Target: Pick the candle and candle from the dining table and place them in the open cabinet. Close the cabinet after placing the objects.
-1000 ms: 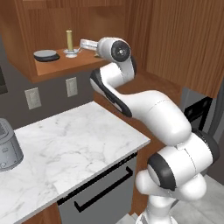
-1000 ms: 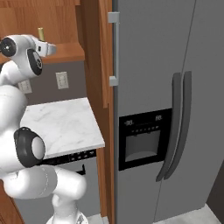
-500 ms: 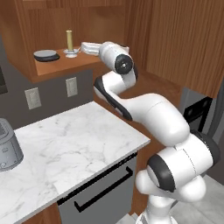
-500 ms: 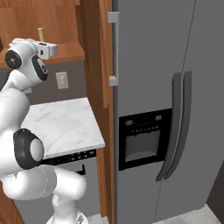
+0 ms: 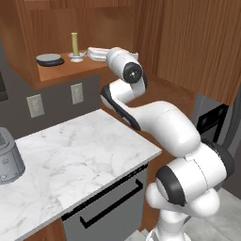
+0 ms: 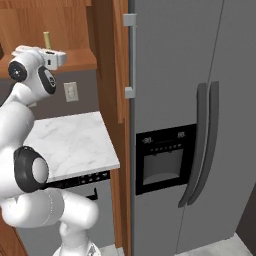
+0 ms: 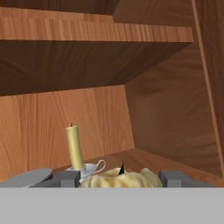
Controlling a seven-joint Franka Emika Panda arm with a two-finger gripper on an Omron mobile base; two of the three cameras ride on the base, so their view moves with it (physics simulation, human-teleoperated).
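On the cabinet [image 5: 56, 75] shelf we see a grey dish [image 5: 49, 59], then the stick candle [image 7: 75, 148] upright on its base. Our hand [image 7: 119, 178] grasps the golden candle [image 7: 120, 179] just beside it; we should lower gently, clear of the stick, before letting go.

I am looking at a tan-yellow stick candle [image 7: 75, 146] on its silver dish base, and a golden candle [image 7: 122, 178] with a black wick. The cabinet [image 7: 166, 109] is showing reddish-brown wood grain. The surface [image 5: 84, 150] is showing white marble with grey veins. A dark grey dish [image 5: 49, 59] is lying flat.
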